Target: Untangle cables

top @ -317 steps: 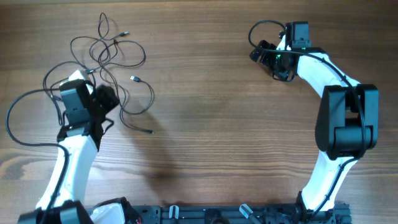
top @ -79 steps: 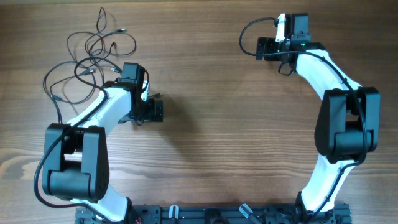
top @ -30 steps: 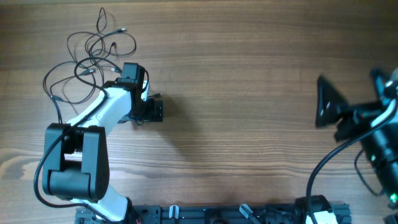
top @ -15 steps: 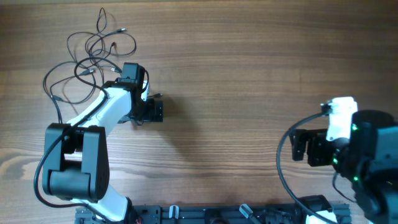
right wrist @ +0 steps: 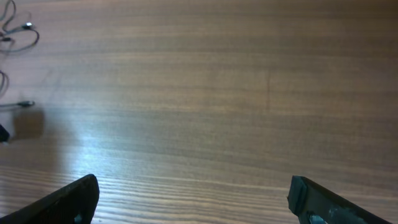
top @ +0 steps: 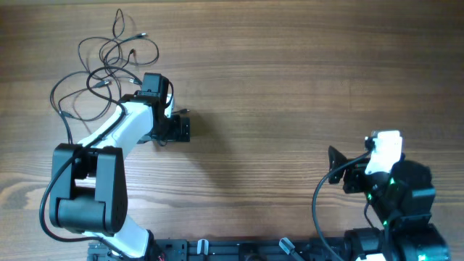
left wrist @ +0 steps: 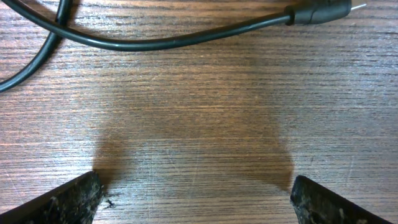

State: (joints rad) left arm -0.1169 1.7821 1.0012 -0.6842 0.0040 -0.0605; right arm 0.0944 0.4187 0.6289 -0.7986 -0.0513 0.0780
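The cables (top: 109, 65) lie as a loose bunch of thin black loops at the table's far left, with small silvery plug tips (top: 143, 35) poking out. My left gripper (top: 179, 129) hovers just right of the bunch, open and empty. In the left wrist view one cable (left wrist: 155, 42) curves across the top and ends in a plug (left wrist: 317, 11), well ahead of my left gripper (left wrist: 196, 202). My right gripper (top: 336, 169) is raised at the right, near its base, open and pointing left. From the right wrist view, the cables (right wrist: 15, 31) show far off; that gripper (right wrist: 196, 202) holds nothing.
Bare wooden table (top: 275, 94) lies between the two arms. A thicker black cable (top: 322, 199) loops off the right arm. The arm bases and a black rail (top: 246, 250) line the front edge.
The right arm has pulled back from the far part of the table and folded up near its base at the lower right. The left arm has moved down and across and opened its gripper, and the cables have shifted.
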